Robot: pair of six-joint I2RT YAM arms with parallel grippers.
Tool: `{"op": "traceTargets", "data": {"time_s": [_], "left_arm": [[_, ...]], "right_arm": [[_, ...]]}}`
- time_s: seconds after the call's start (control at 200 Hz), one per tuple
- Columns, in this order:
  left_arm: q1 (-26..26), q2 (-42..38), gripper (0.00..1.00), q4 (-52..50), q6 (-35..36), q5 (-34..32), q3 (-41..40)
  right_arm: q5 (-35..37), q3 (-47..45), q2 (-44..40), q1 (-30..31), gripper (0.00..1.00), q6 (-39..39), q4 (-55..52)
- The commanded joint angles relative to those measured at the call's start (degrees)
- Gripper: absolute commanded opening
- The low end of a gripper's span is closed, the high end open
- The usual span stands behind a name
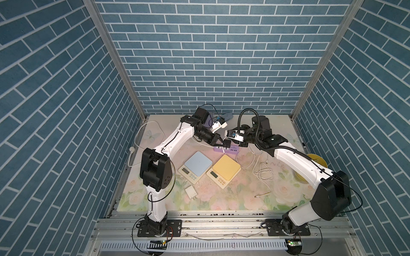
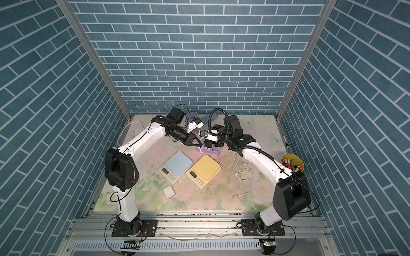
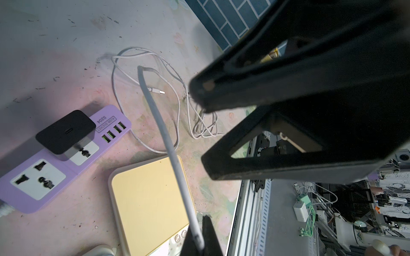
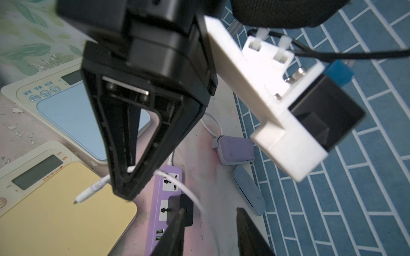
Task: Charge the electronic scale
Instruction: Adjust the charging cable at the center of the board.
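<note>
Two electronic scales stand side by side, one blue-topped [image 1: 198, 164] [image 2: 178, 164] and one yellow-topped [image 1: 226, 167] [image 2: 206, 167]. Behind them lies a purple power strip [image 1: 221, 149] [image 3: 106, 117] with a black charger [image 3: 65, 130] [image 4: 186, 210] plugged in. My left gripper [image 3: 197, 233] [image 1: 223, 144] is shut on a white cable [image 3: 155, 110]. In the right wrist view the cable's plug end [image 4: 88, 192] hangs over the yellow scale [image 4: 55, 210]. My right gripper [image 4: 210, 223] [image 2: 213, 145] stands open high above the table. The cable passes in front of its fingers.
A loose coil of white cable [image 1: 264, 172] [image 3: 204, 126] lies right of the scales. A white adapter [image 1: 190, 192] sits near the front, and a yellow bowl [image 2: 291, 163] of small items at the right edge. A purple pouch [image 4: 235, 150] and a grey-blue case [image 4: 248, 192] lie by the back wall.
</note>
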Motion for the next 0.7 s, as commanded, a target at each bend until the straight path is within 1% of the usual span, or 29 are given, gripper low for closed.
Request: {"op": "traceTargets", "data": {"time_s": [0.0, 0.165, 0.225, 0.245, 0.27, 0.345, 0.36, 0.465, 0.605, 0.695], "left_arm": [[0.1, 0.6, 0.0, -2.6, 1.6, 1.5, 1.1], [0.2, 0.3, 0.0, -2.2, 1.8, 1.4, 0.6], [0.2, 0.4, 0.0, -2.0, 1.6, 1.9, 0.7], [0.1, 0.4, 0.0, -1.9, 1.5, 2.0, 0.6], [0.1, 0.5, 0.0, -1.7, 1.3, 2.2, 0.6], [0.1, 0.3, 0.0, -0.2, -0.2, 1.6, 0.1], [0.2, 0.1, 0.0, 0.3, -0.8, 1.1, -0.1], [0.2, -1.6, 0.11, 4.5, -3.7, -1.2, -2.7], [0.2, -4.7, 0.35, 10.7, -7.2, -4.0, -7.2], [0.3, -5.6, 0.43, 12.3, -8.0, -5.7, -8.8]], "right_arm": [[-2.4, 3.8, 2.8, 1.0, 0.4, -5.6, -6.6], [-4.2, 4.8, 3.8, 1.4, 0.4, -5.8, -10.2], [-4.2, 5.6, 4.5, 1.6, 0.38, -5.8, -11.4], [-4.1, 5.8, 4.7, 1.7, 0.35, -5.8, -11.7], [-4.0, 6.0, 5.1, 1.8, 0.29, -5.8, -11.7], [-2.8, 5.9, 5.8, 2.3, 0.01, -5.6, -10.0], [-2.4, 5.6, 5.8, 2.4, 0.0, -5.4, -9.3], [-0.6, 3.6, 5.9, 2.7, 0.0, -4.3, -4.0], [0.6, 2.9, 6.1, 2.7, 0.0, -4.2, -2.1], [0.6, 3.0, 6.3, 2.7, 0.0, -4.6, -2.4]]}}
